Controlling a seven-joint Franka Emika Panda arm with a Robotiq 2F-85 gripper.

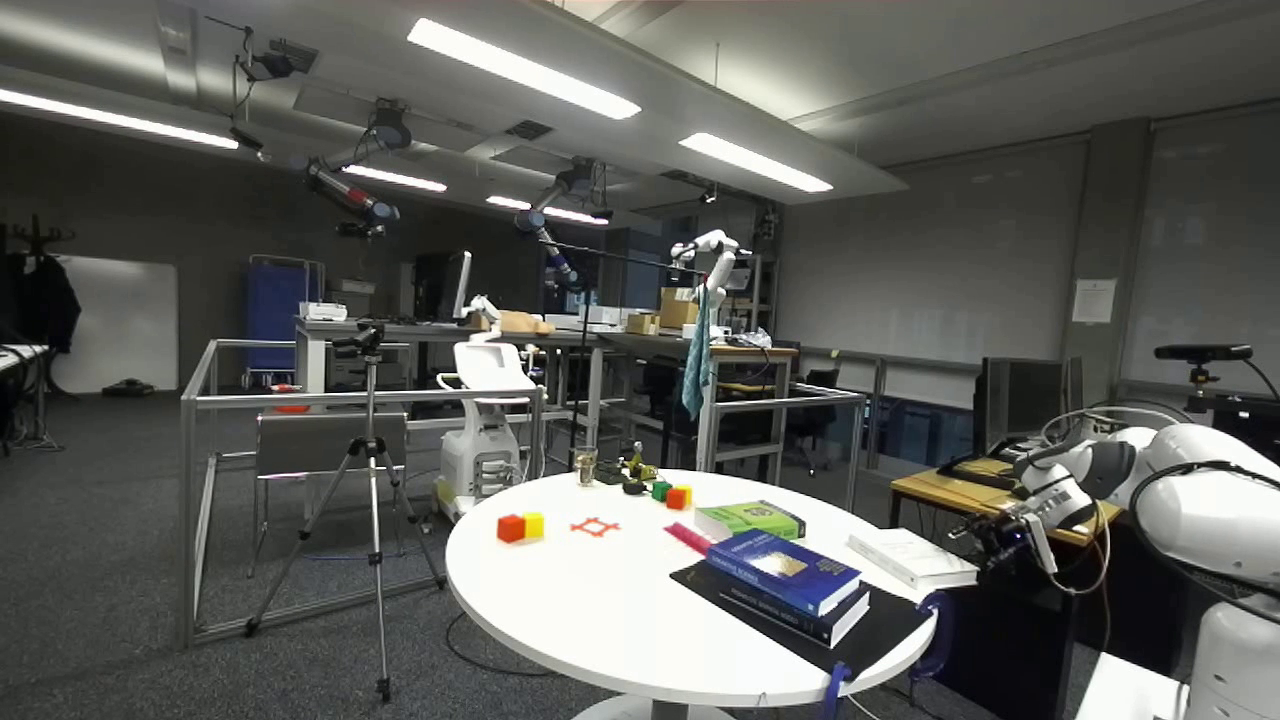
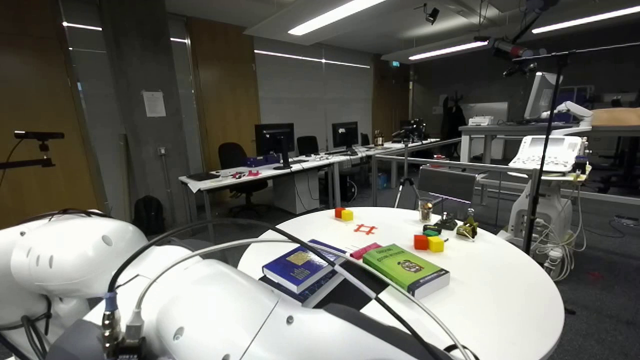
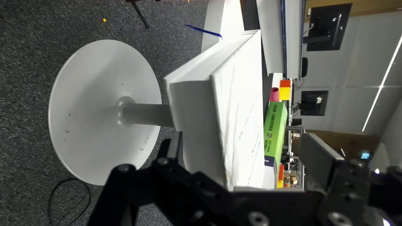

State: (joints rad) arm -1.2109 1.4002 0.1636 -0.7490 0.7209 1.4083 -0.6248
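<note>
Yep, robotics lab: robot arms [image 1: 345, 188] hang off the ceiling [image 1: 900, 40], monitors [image 2: 270, 137] sit on desks [image 2: 265, 174], and that white cart [image 1: 492, 368] might be a scanner, kinda dim there.

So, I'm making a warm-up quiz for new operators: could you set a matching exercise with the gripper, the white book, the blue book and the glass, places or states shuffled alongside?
Things:
1. gripper
2. white book
3. blue book
4. glass

Places or states:
A. lies on top of a dark book
B. open
C. holds small items
D. the thing closest to the gripper

Right pairs: 1-B, 2-D, 3-A, 4-C.
</note>
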